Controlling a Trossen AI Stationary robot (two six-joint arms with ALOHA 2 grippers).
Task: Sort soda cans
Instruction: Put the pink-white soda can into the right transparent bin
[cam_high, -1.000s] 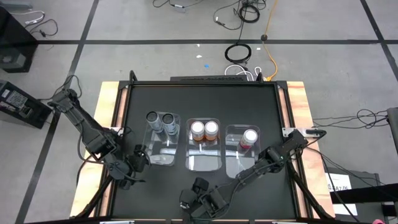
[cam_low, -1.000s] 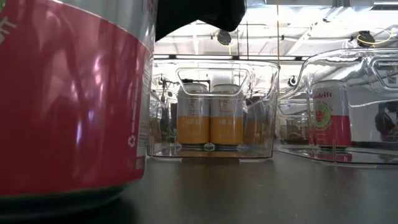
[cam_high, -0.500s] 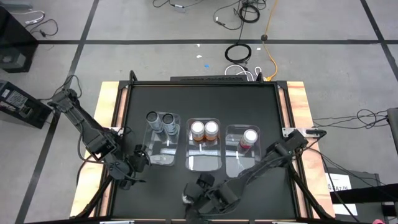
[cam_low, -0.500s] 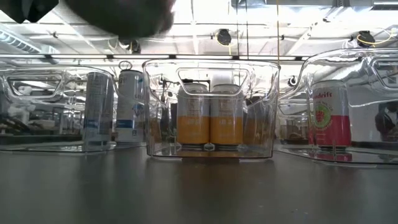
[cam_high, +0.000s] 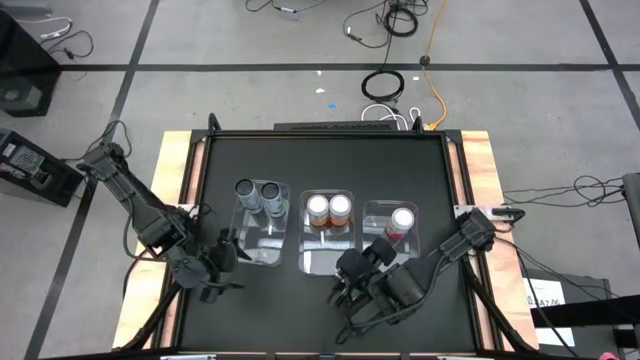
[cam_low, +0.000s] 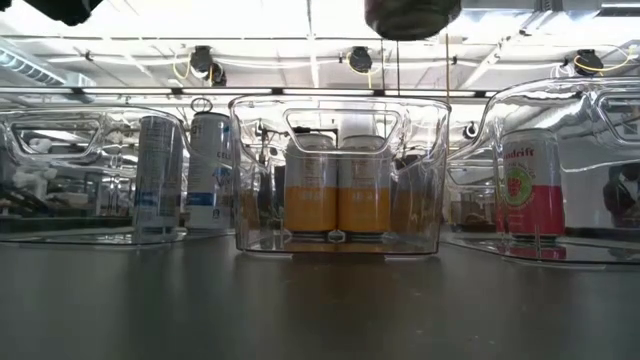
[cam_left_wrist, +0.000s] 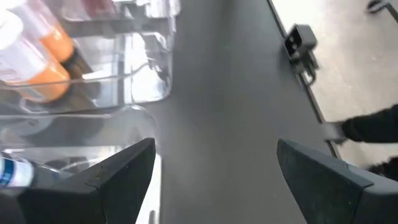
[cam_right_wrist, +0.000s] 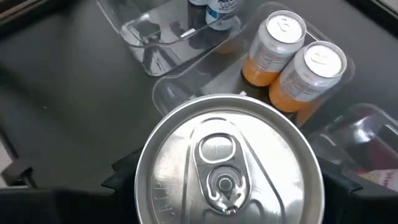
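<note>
Your sixth can (cam_right_wrist: 229, 167) was up off the table, clamped between the right gripper (cam_high: 352, 270) fingers, its silver top filling the right wrist view; it hung over the front end of the middle bin (cam_high: 328, 262). Behind it in that bin stood the two orange cans (cam_high: 328, 208). The two grey cans (cam_high: 258, 196) stood in the left bin (cam_high: 262, 252), one red can (cam_high: 402, 220) in the right bin (cam_high: 378, 250). Your left gripper (cam_high: 214, 268) waited beside the left bin, fingers spread and empty.
</note>
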